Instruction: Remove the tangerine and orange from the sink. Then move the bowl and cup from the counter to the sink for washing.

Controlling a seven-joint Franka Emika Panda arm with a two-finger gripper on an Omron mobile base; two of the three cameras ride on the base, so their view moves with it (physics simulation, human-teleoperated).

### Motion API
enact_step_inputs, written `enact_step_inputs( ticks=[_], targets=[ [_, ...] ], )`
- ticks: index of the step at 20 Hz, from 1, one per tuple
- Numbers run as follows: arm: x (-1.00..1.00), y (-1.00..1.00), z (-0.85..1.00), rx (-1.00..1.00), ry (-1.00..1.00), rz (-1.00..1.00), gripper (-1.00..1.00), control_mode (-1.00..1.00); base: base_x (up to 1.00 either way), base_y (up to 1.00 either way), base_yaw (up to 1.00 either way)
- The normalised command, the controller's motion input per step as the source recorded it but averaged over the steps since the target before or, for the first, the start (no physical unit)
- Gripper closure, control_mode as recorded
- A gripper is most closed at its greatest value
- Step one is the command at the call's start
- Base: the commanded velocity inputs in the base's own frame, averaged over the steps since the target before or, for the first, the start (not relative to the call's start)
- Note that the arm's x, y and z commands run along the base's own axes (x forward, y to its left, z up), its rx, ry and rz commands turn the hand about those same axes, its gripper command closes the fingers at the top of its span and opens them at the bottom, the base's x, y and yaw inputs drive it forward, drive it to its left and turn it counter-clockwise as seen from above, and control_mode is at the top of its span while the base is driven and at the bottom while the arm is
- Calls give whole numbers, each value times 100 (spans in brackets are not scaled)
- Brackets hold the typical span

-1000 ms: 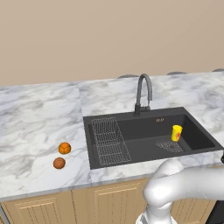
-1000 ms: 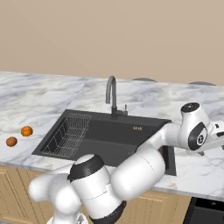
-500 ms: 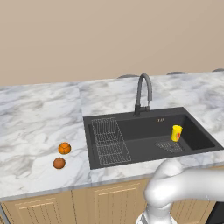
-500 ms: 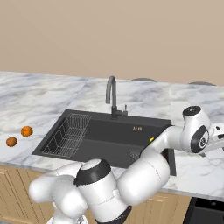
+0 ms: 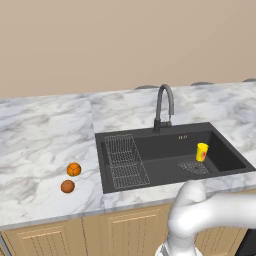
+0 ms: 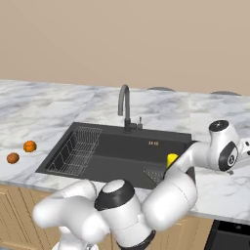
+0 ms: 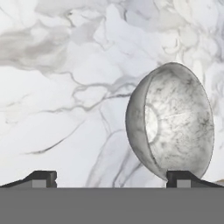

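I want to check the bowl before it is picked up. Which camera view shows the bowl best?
The hand view: the bowl appears large on the counter, just above one fingertip. I cannot make it out in either base view.

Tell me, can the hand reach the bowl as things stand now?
Probably yes. In the hand view the bowl lies close ahead on the counter, nothing between, and the hand is open.

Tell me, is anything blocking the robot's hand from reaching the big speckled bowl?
Nothing visible is. In the hand view, the open gripper looks straight at the bowl, which lies on the marble counter, with only bare marble between them. One fingertip already lines up under the bowl's edge.
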Motion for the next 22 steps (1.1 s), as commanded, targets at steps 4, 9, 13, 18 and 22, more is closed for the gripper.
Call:
enact_step_inputs(
  ticks=[4,9,13,18,22],
  targets=[
    [17,-24,0,0,1,0,-100,-100,0,0,0],
    [12,-19,-8,0,1,0,-100,-100,0,0,0],
    [10,-17,-12,0,0,0,-100,-100,0,0,0],
    [16,-19,-12,0,1,0,-100,-100,0,0,0],
    [16,-16,-12,0,0,0,-100,-100,0,0,0]
  ],
)
